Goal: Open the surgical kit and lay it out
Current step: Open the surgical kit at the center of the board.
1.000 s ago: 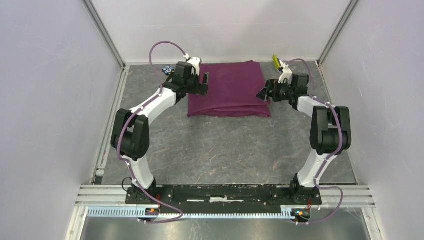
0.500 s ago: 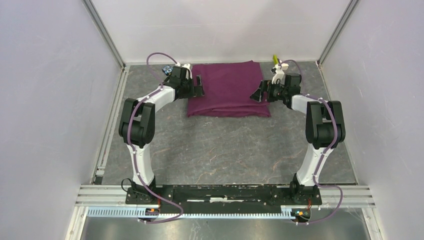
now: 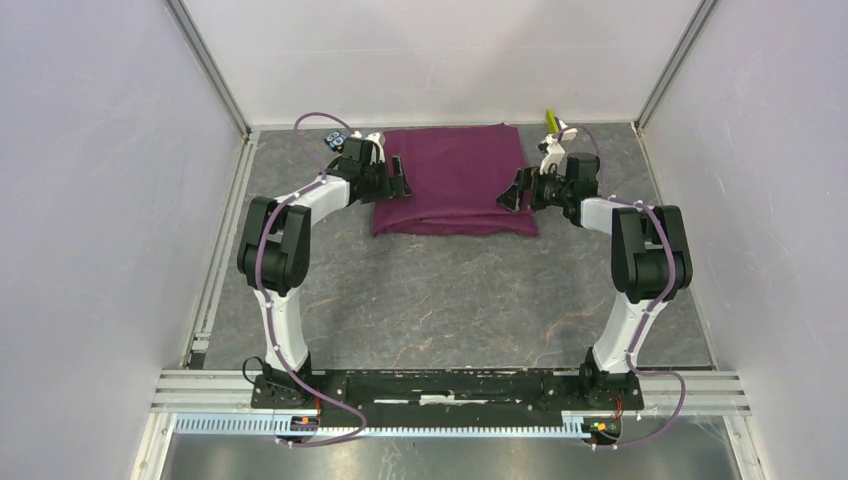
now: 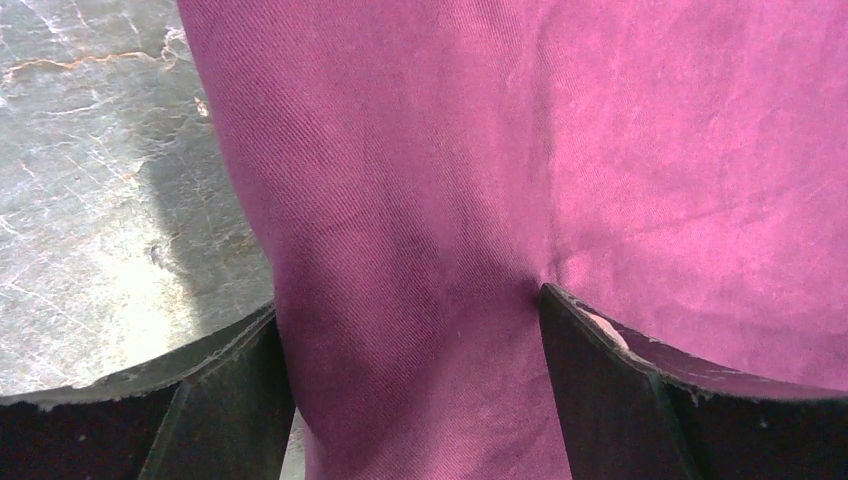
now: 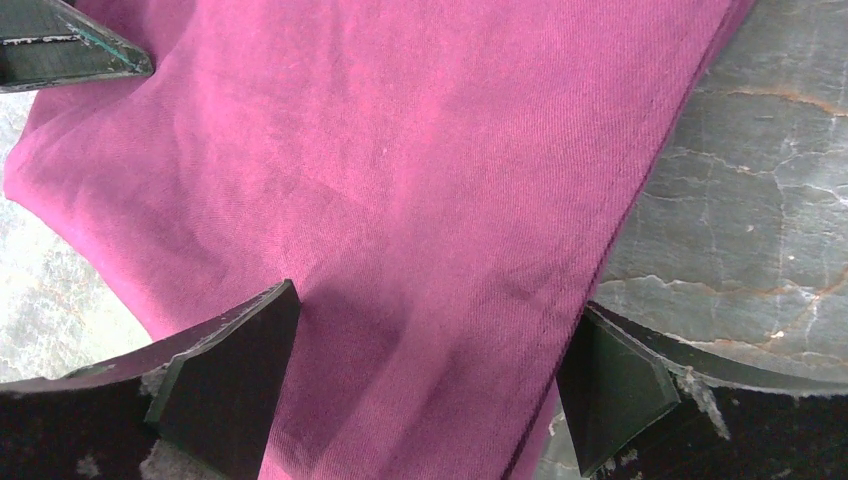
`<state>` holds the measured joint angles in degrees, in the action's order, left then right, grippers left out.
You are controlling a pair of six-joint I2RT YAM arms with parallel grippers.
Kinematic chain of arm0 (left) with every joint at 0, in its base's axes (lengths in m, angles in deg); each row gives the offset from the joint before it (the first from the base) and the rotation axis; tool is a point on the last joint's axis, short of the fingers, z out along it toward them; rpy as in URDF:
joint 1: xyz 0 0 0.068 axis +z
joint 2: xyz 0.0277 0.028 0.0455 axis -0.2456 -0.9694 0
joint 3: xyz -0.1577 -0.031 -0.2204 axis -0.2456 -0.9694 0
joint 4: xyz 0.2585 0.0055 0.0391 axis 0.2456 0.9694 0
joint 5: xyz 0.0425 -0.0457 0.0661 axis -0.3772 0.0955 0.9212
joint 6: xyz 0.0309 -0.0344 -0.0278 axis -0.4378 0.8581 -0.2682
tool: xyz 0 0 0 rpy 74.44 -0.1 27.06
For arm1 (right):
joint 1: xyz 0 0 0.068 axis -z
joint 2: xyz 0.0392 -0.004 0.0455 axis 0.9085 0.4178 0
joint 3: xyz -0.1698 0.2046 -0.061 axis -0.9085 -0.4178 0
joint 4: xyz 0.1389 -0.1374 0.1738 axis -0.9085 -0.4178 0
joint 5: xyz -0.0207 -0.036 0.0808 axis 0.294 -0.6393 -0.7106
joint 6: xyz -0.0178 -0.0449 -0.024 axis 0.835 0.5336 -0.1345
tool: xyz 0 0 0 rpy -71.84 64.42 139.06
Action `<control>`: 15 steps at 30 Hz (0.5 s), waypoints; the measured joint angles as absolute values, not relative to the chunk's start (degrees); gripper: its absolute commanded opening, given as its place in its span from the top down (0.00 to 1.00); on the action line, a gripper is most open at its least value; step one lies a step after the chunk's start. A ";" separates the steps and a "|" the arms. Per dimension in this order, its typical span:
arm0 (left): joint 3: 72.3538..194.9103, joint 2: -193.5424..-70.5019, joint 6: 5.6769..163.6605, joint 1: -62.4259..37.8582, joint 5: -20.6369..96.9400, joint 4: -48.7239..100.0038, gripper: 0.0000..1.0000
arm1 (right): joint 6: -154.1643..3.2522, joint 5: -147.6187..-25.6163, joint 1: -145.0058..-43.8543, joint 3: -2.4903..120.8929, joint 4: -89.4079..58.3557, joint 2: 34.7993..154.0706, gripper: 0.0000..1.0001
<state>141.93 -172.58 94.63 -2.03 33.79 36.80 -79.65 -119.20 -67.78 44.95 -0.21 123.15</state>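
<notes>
The surgical kit shows only as a folded purple cloth wrap [image 3: 455,178] lying at the back middle of the table; whatever it holds is hidden. My left gripper [image 3: 398,178] sits low at the wrap's left edge. In the left wrist view that gripper [image 4: 410,330] is open, with cloth [image 4: 560,150] filling the gap between its fingers and the right finger pressing into the fabric. My right gripper [image 3: 515,190] is at the wrap's right edge. The right wrist view shows this gripper [image 5: 440,305] open astride the hemmed edge of the cloth [image 5: 400,150], one finger over cloth, the other over bare table.
A small black-and-blue object [image 3: 333,138] lies by the back left corner, just behind the left wrist. A yellow-green item [image 3: 549,120] stands at the back wall near the right wrist. Walls and metal rails [image 3: 215,260] enclose the grey stone-patterned table [image 3: 450,300].
The left gripper has moved down and the right one slightly in, at the wrap's side edges. The left jaws have narrowed slightly. The cloth's left edge has shifted a little.
</notes>
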 measured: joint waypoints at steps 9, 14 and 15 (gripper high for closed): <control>140.49 -171.86 94.72 -2.89 35.58 36.17 0.13 | -78.99 -118.40 -68.31 42.53 -0.58 120.55 0.03; 139.57 -171.11 94.72 -3.41 36.33 36.17 0.13 | -78.62 -118.11 -68.31 42.50 -0.98 120.22 0.03; 139.39 -170.98 94.72 -3.54 36.50 36.17 0.13 | -78.44 -118.02 -68.31 42.50 -1.04 120.22 0.03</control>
<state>139.39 -170.98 94.72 -3.54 36.50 36.17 -78.44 -118.02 -68.31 42.50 -1.04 120.22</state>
